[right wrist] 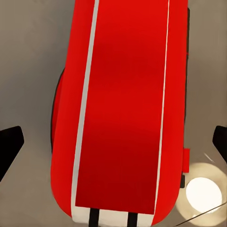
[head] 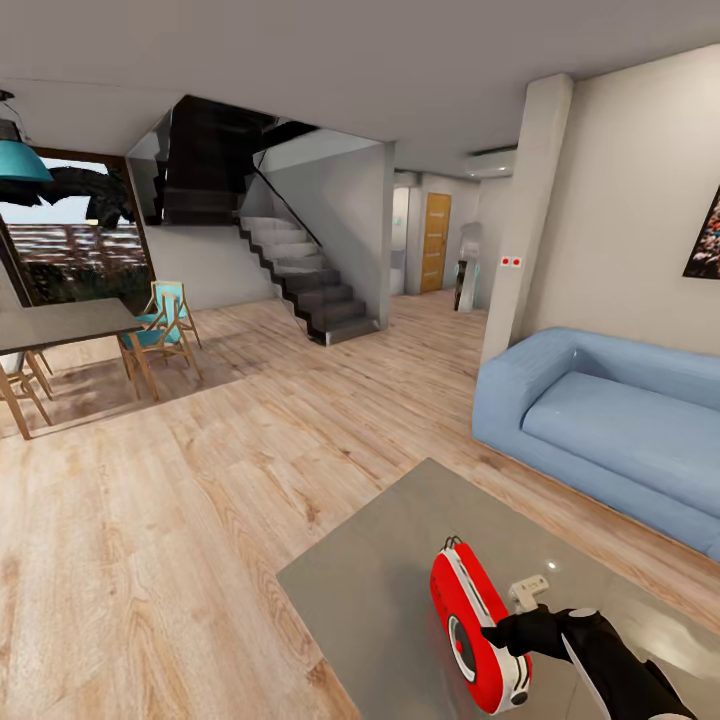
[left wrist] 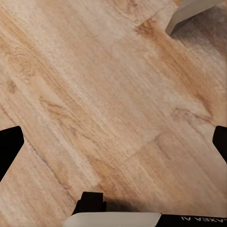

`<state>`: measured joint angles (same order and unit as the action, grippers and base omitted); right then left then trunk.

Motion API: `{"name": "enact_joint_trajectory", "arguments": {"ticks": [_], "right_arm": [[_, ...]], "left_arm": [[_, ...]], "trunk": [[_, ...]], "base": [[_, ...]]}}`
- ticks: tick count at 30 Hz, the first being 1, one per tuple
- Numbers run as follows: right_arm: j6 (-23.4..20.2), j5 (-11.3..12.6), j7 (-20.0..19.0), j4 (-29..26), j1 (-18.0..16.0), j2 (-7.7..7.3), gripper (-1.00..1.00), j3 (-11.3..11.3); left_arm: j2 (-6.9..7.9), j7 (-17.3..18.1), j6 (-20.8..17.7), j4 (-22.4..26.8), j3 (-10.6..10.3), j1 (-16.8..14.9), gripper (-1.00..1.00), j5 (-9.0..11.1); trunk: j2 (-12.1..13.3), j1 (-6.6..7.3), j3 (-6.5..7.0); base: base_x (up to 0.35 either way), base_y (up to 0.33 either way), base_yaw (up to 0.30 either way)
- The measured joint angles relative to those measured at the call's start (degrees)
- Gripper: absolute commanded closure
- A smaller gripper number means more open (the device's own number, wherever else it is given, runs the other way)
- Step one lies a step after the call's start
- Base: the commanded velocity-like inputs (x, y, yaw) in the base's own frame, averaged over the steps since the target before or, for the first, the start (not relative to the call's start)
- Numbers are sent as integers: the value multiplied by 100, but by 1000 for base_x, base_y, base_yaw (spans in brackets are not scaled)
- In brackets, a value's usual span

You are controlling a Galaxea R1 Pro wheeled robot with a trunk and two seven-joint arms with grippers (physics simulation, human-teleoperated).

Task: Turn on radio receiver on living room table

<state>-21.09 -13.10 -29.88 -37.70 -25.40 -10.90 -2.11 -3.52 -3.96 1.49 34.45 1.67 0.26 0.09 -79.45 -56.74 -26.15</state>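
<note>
The right end effector (head: pixel 515 640) sits right against the radio (head: pixel 478 630), which stands on edge near the desk's (head: pixel 380 570) front edge; its fingers (right wrist: pixel 10 146) spread wide either side of the red body, gripping nothing; best to ease in squarely so the radio doesn't tip or slide; left end effector (left wrist: pixel 113 142) hangs open over the plank floor (head: pixel 180 480); glossy desk, blue sofa (head: pixel 610 420) beyond.

The radio (head: pixel 478 628) stands on the table (head: pixel 380 590) at 5 o'clock, sofa (head: pixel 610 420) at 3, stairs (head: pixel 300 270) at 12, dining table (head: pixel 60 325) at 9.
</note>
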Motion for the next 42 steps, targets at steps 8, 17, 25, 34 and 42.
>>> {"name": "enact_joint_trajectory", "arguments": {"ticks": [8, 17, 25, 34, 42], "right_arm": [[0, 0, 4, 0, 0, 0, -100, 0], [21, -38, 1, 10, -1, -1, 100, 6], [8, -6, -1, 17, 0, 0, 100, 0], [10, -3, -1, 18, 0, 0, 100, -1], [197, 1, -9, 20, 2, 0, 100, 4]], "left_arm": [[0, 0, 0, -1, 0, 0, -100, 0], [-3, 0, 0, -1, 0, 0, -100, 0], [-11, 5, 0, -4, 0, 0, -100, 0], [-10, 34, 0, -8, 13, 0, -100, 0], [17, 35, -7, -8, 17, 0, -100, 0]], "trunk": [[-162, -89, -72], [-162, -89, -72], [-162, -89, -72], [-162, -89, -72], [-162, -89, -73]], "base": [[0, 0, 0], [0, 0, 0], [0, 0, 0], [0, 0, 0], [0, 0, 0]]}}
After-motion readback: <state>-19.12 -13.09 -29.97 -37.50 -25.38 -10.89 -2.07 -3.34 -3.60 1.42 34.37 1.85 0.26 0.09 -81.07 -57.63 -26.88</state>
